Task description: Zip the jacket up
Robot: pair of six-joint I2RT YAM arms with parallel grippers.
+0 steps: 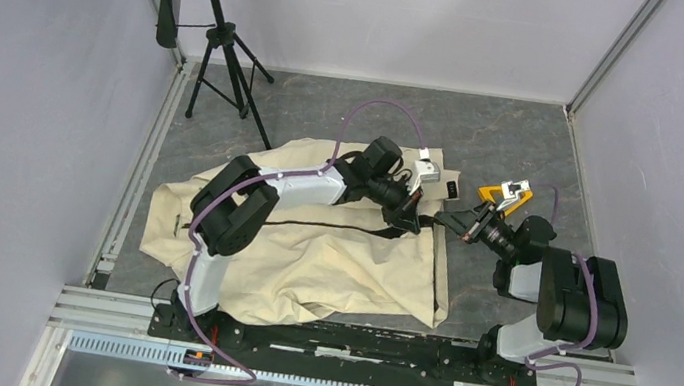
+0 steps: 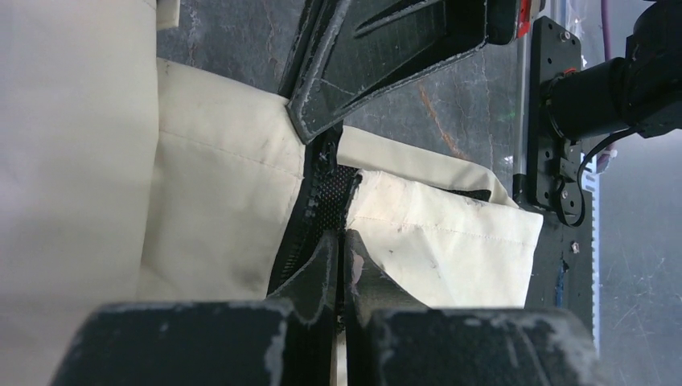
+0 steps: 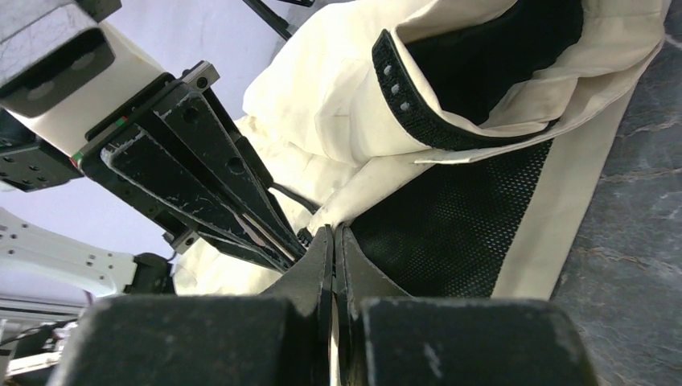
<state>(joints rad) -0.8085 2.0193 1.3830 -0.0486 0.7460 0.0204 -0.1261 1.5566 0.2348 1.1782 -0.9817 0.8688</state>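
Across the middle of the top view the jacket (image 1: 307,269) lies spread, its dark zipper (image 1: 313,224) running left to right. At that line's right end the arms meet: left gripper (image 1: 412,219) pinched tight on the zipper (slider or tape, I cannot tell), right gripper (image 1: 460,232) just right of it, clamped on cream fabric. Any pull should follow that left-right axis, which the left arm overlies

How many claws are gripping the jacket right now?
2. The left claw is shut on the jacket at its dark zipper line. The right claw is shut on the fabric right beside it, tips nearly meeting. Neither is hidden.
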